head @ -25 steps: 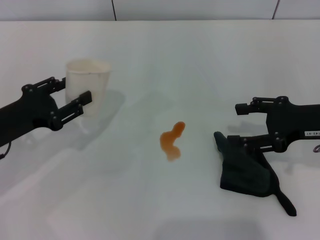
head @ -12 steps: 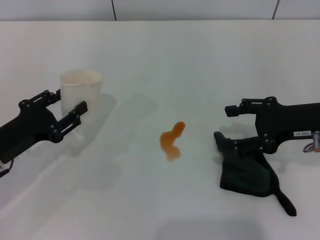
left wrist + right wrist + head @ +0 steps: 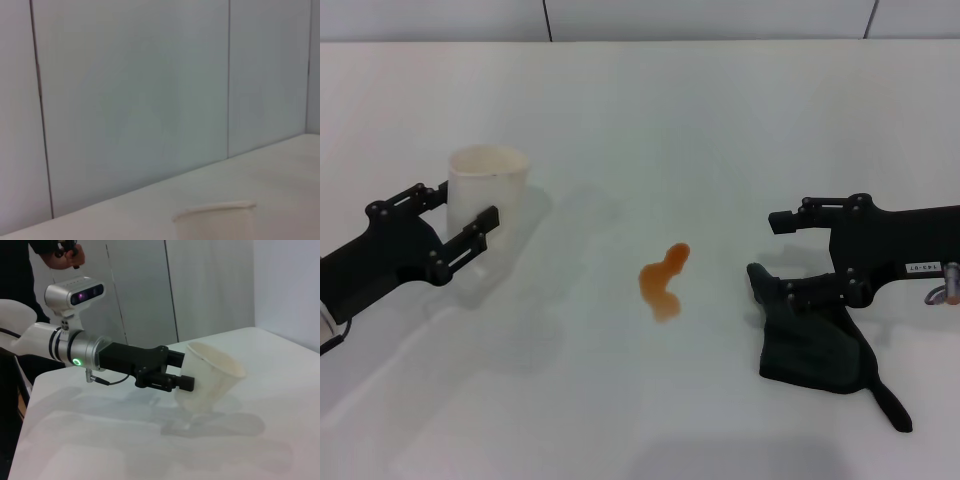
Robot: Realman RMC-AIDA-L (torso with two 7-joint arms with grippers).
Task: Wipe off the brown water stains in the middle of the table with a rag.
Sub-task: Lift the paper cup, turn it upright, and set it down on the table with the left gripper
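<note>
You see the white table (image 3: 650, 110) carrying brown water stains (image 3: 663, 282) at frame centre, the dark rag (image 3: 815, 345) lower right, and a cup (image 3: 487, 185) upper left.

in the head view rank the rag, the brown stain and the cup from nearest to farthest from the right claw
From the right claw:
1. The rag, right below it on the table's right side, its upper edge at the lower finger.
2. The brown water stains, toward the middle, clear of the claw.
3. The cup, far across on the left, between the left claw's fingers.
</note>
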